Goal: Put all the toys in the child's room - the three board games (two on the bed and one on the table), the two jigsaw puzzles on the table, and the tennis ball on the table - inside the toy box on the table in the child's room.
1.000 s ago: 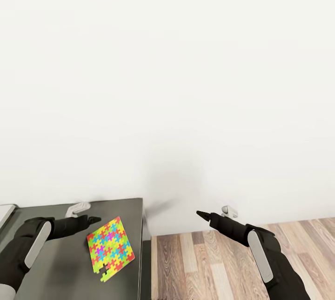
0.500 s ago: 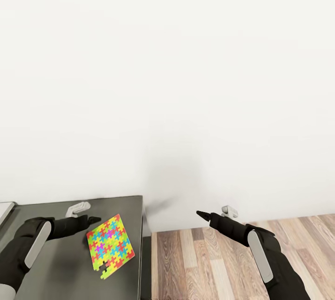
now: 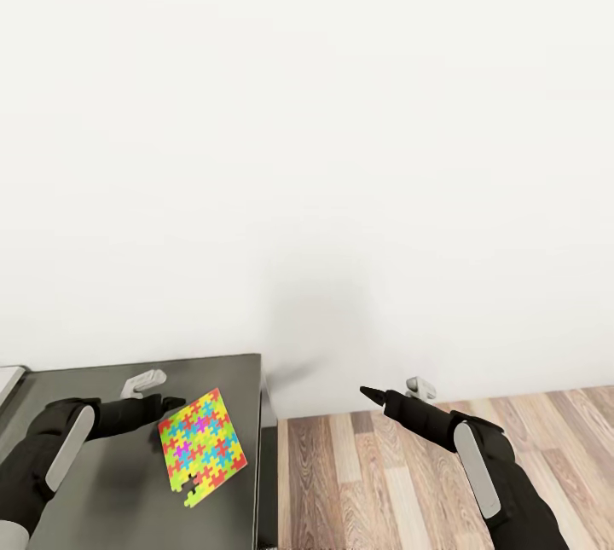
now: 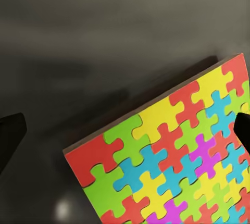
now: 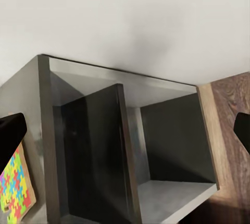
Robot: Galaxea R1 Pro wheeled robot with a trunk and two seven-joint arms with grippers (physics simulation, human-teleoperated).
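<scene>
My left end effector hangs wide open over the puzzle on the table; right end effector open wide, its wrist view revealing shelf compartments below

Colourful jigsaw puzzle lies flat on the dark table, near its edge. Left gripper hovers just beside it; right gripper hangs over wooden floor

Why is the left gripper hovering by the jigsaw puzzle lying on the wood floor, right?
Not the floor. In the head view the jigsaw puzzle lies on the dark table, near its right edge, with the left gripper just beside it. The wood floor lies to the table's right, under the right arm.
</scene>
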